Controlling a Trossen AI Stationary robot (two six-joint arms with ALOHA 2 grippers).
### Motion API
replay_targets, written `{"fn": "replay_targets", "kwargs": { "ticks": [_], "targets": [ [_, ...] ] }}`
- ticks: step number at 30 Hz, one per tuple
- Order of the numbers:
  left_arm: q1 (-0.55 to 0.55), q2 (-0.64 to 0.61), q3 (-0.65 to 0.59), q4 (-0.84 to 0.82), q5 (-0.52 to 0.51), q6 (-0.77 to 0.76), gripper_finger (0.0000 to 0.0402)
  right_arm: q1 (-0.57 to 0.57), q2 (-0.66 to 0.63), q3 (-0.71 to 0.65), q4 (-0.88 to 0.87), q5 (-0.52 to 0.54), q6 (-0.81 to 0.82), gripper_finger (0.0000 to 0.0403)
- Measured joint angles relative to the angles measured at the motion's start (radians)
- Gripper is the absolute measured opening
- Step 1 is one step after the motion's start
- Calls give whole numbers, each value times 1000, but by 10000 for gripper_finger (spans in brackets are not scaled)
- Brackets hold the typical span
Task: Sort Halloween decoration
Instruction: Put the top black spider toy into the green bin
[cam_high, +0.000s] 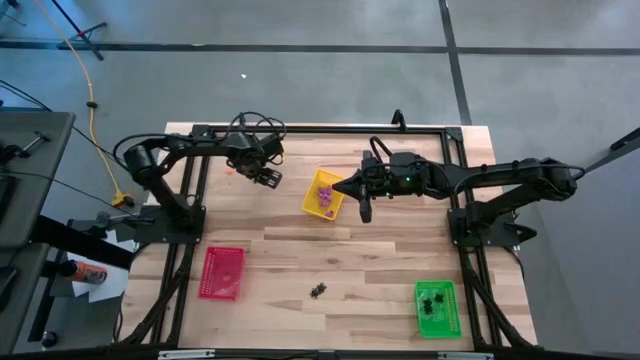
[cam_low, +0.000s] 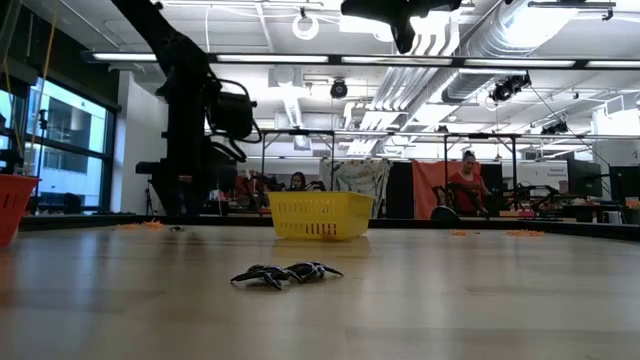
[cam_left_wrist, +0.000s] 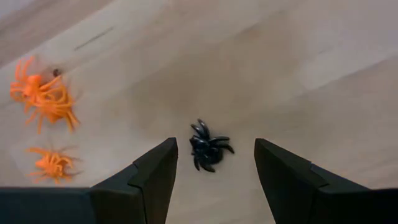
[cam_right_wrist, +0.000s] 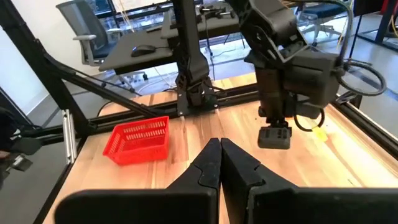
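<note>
We are finding the left gripper (cam_left_wrist: 214, 171) spread astride a black spider (cam_left_wrist: 206, 147); we are advising a centred, straight descent; the right gripper (cam_right_wrist: 219, 163) is waiting, pressed together.

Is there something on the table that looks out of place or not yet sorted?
Yes. A small cluster of black spiders lies loose on the bare wood between the red tray and the green tray. Another black spider sits between the open left gripper.

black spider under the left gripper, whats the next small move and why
Probably lower the left gripper straight down and close on the black spider. The open fingers already frame it, it lies free on the table, and the orange spiders sit clear to one side.
</note>
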Motion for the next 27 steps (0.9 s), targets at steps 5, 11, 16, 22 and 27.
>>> {"fn": "replay_targets", "kwargs": {
  "ticks": [5, 11, 16, 22, 27],
  "targets": [
    [6, 36, 0, 0, 23, 7, 202, 3, 0, 0, -2, 0, 0, 0],
    [7, 43, 1, 16, 31, 9, 202, 3, 0, 0, -3, 0, 0, 0],
    [19, 43, 1, 10, 40, 10, 199, 3, 0, 0, -7, 0, 0, 0],
    [31, 44, 2, 4, 69, 9, 167, 3, 0, 0, -7, 0, 0, 0],
    [31, 45, 2, 2, 103, 46, 118, 3, 0, 0, -7, 1, -1, 0]
  ]
}}
